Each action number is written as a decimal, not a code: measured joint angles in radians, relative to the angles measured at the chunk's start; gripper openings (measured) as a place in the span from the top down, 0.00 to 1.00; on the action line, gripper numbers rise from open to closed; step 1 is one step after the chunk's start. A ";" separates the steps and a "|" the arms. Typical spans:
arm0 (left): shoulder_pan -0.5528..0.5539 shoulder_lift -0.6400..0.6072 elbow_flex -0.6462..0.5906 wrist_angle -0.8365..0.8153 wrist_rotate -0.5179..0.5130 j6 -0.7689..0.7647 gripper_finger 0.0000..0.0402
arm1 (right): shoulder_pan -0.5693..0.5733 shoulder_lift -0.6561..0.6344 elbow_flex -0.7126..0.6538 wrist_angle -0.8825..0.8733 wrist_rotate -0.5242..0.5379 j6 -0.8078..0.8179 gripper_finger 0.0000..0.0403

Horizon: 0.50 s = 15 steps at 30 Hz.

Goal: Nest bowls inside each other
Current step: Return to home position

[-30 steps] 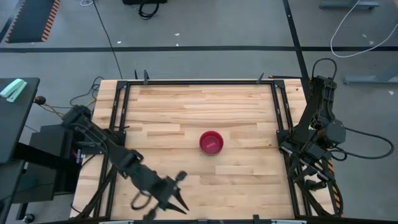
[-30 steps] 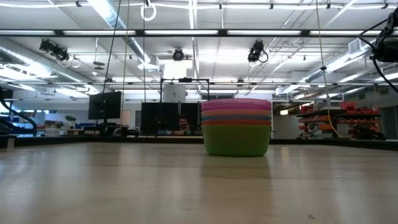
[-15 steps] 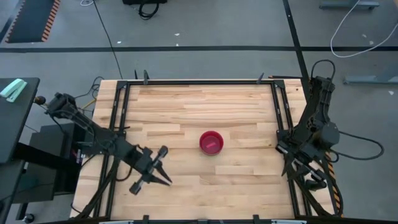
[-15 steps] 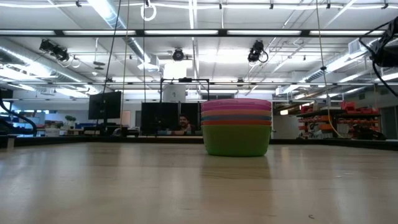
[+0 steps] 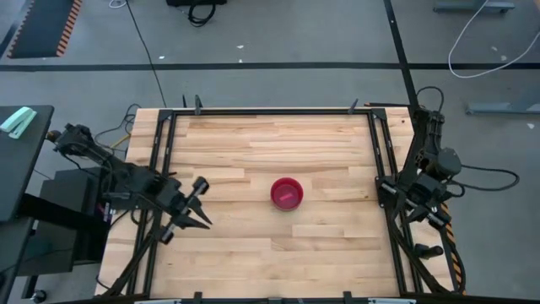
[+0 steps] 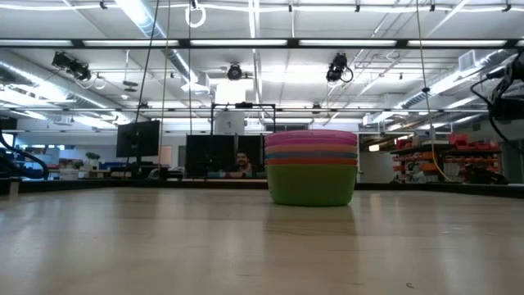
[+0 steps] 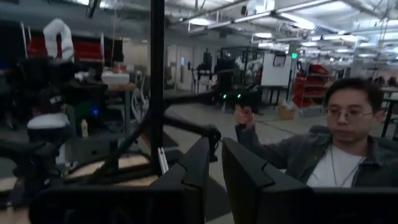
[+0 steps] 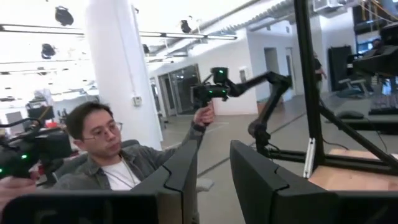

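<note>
The bowls stand nested in one stack (image 5: 287,193) near the table's middle, the magenta-pink one on top. The low view shows the stack (image 6: 311,168) resting on the green bottom bowl, with orange, blue, purple and pink rims above it; no yellow shows. My left gripper (image 5: 202,219) hangs over the table's left part, well left of the stack, its fingers (image 7: 193,177) a narrow gap apart and holding nothing. My right gripper (image 5: 432,218) sits by the right frame rail, off the wood, also narrowly open (image 8: 213,180) and holding nothing.
The wooden table (image 5: 253,152) is bordered by a black metal frame (image 5: 375,160). A person (image 7: 336,149) shows in both wrist views, beyond the table, holding up a handheld device (image 8: 214,87). Cables trail on the floor around the table.
My left arm has drawn back from the near edge toward the table's left and far side, its gripper swinging away from the front. My right arm has folded back along the right rail toward the far edge. The stack of bowls has stayed put.
</note>
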 joint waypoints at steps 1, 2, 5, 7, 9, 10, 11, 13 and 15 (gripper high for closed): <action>0.000 -0.020 -0.005 -0.003 0.001 0.000 0.87 | 0.000 -0.013 0.000 -0.008 -0.007 -0.003 0.74; 0.000 -0.040 -0.011 -0.001 0.000 0.001 0.87 | 0.000 -0.028 0.000 -0.015 -0.011 -0.003 0.74; 0.012 -0.096 -0.039 0.000 0.000 0.000 0.86 | 0.000 -0.076 0.000 -0.046 -0.012 -0.004 0.74; 0.021 -0.138 -0.064 -0.008 0.000 -0.004 0.85 | 0.000 -0.107 0.000 -0.069 -0.013 -0.004 0.74; 0.032 -0.176 -0.084 -0.001 0.000 -0.005 0.85 | 0.000 -0.132 0.000 -0.078 -0.013 -0.004 0.74; 0.039 -0.196 -0.097 -0.002 0.000 -0.007 0.85 | 0.000 -0.142 0.000 -0.083 -0.013 -0.004 0.74; 0.045 -0.212 -0.109 -0.002 0.000 -0.010 0.85 | 0.000 -0.152 0.000 -0.089 -0.013 -0.004 0.74; 0.060 -0.249 -0.132 -0.003 0.000 -0.014 0.85 | 0.000 -0.170 0.000 -0.105 -0.013 -0.004 0.74; 0.073 -0.283 -0.155 0.001 0.000 -0.024 0.85 | 0.000 -0.190 0.000 -0.121 -0.013 0.000 0.74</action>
